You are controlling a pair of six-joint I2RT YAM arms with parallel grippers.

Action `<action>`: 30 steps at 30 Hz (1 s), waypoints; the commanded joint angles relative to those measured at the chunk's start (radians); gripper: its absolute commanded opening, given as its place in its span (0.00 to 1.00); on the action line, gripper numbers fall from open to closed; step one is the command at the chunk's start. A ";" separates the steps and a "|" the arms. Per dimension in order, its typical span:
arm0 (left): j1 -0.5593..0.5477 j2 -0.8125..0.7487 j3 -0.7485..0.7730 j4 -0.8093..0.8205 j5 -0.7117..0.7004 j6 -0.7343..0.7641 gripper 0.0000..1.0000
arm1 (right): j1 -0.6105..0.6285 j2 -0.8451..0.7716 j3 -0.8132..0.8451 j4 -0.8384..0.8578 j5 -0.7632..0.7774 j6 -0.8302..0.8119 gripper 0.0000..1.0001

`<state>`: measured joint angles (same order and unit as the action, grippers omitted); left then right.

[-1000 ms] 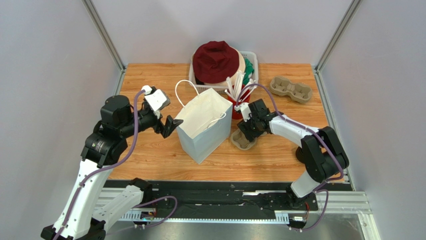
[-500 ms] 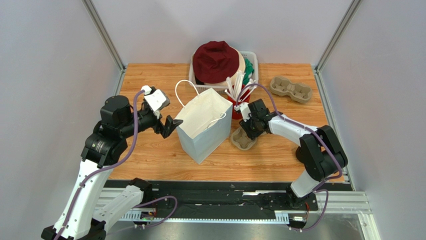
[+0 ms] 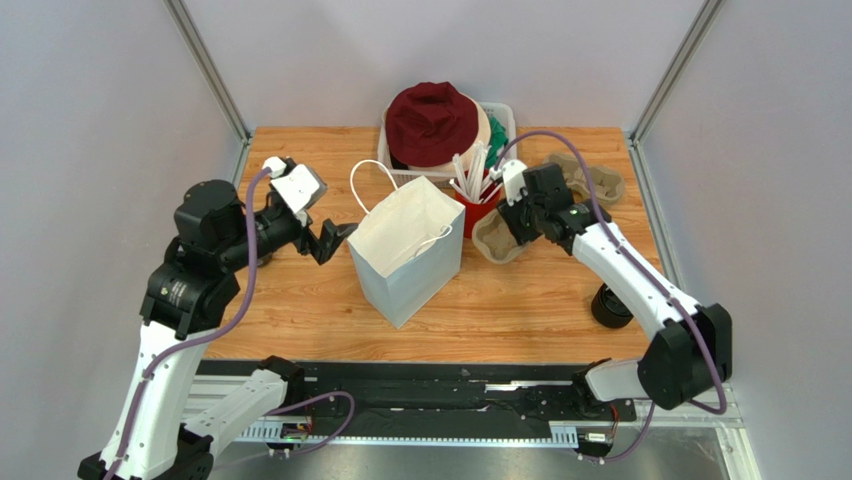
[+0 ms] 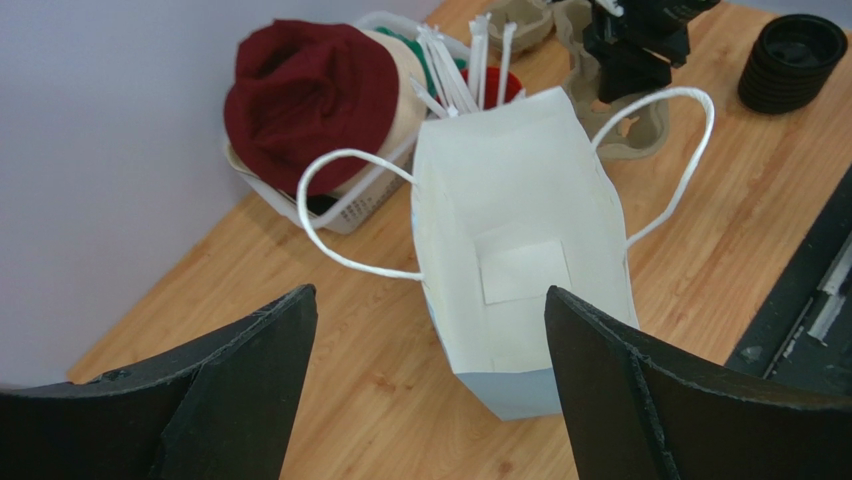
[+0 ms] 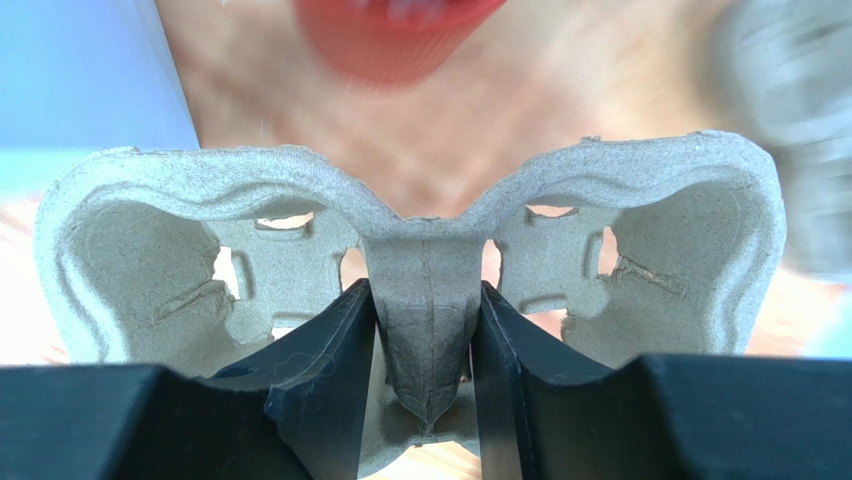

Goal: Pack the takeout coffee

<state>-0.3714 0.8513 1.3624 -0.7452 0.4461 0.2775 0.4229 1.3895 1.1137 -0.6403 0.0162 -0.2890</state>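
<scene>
Two-arm packing scene, overhead and wrist views. The right hand is closed on the central ridge of a moulded-pulp two-cup carrier, one finger on each side of the ridge and an empty cup well to either side. The carrier is held just right of the white paper bag and near the red cup of straws, and appears to be raised off the desk. The left hand is spread wide and holds nothing; it is poised at the bag's left edge, and the bag's open, empty interior is seen between its fingers. The takeout coffee itself, a lidded cup, cannot be made out in any view, so its position relative to either hand cannot be given. The black ringed round item on the desk beside the right arm is lidless and is not taken for the coffee. A basket with a maroon hat stands at the back, with a second pulp carrier to its right. A cup of this kind is judged light, thin-walled and easily crushed, with a lid that may lift off. It is best taken around the body below the lid, with moderate closure, and kept upright.
</scene>
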 commanded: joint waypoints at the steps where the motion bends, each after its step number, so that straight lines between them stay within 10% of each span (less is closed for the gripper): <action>1: 0.005 0.003 0.113 -0.031 -0.098 0.081 0.95 | -0.004 -0.118 0.187 -0.096 0.086 0.005 0.42; 30: 0.037 0.080 -0.098 0.316 -0.360 0.002 0.99 | 0.246 0.263 0.934 -0.148 -0.492 0.350 0.43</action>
<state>-0.3580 0.9604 1.2842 -0.5236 0.1543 0.3511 0.6491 1.6325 1.9953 -0.7822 -0.3450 -0.0235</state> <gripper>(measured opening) 0.990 0.433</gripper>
